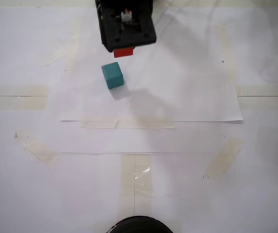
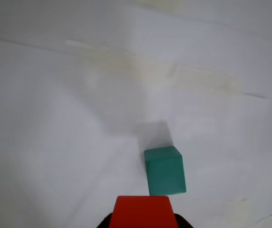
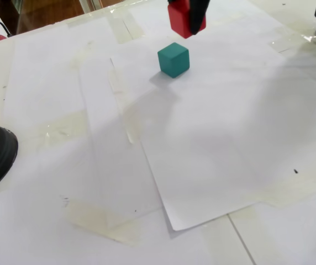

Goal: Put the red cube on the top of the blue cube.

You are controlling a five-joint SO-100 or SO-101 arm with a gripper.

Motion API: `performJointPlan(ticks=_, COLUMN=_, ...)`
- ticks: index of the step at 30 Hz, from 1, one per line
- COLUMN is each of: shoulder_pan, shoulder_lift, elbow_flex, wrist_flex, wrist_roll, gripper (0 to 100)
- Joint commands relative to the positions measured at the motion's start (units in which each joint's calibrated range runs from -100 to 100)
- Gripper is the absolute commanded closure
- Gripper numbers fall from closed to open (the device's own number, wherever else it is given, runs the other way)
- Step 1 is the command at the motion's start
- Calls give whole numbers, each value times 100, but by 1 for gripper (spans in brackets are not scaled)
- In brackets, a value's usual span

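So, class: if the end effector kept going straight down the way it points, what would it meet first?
Probably bare paper just beside the blue cube, not its top; the held red cube would touch first. Depth is uncertain.

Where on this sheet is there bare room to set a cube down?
Nearly everywhere: the white paper is bare right of the blue cube and below it toward the tape strips. Only the spot near the cube is crowded, with the gripper holding the red cube above.
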Motion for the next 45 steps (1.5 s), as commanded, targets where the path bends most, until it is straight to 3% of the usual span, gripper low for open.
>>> performJointPlan(ticks=1, shoulder_pan=169, shoulder_lift=176, elbow_flex=-761, wrist_flex=-152, wrist_roll=78, gripper=89)
performJointPlan(ticks=27, shoulder_pan=419, shoulder_lift=794, elbow_flex=-1296, wrist_flex=-275, wrist_roll=654, gripper=90)
performJointPlan(ticks=45, shoulder_pan=389, shoulder_lift=691, elbow_flex=-724, wrist_flex=-373, wrist_roll=659, gripper=90)
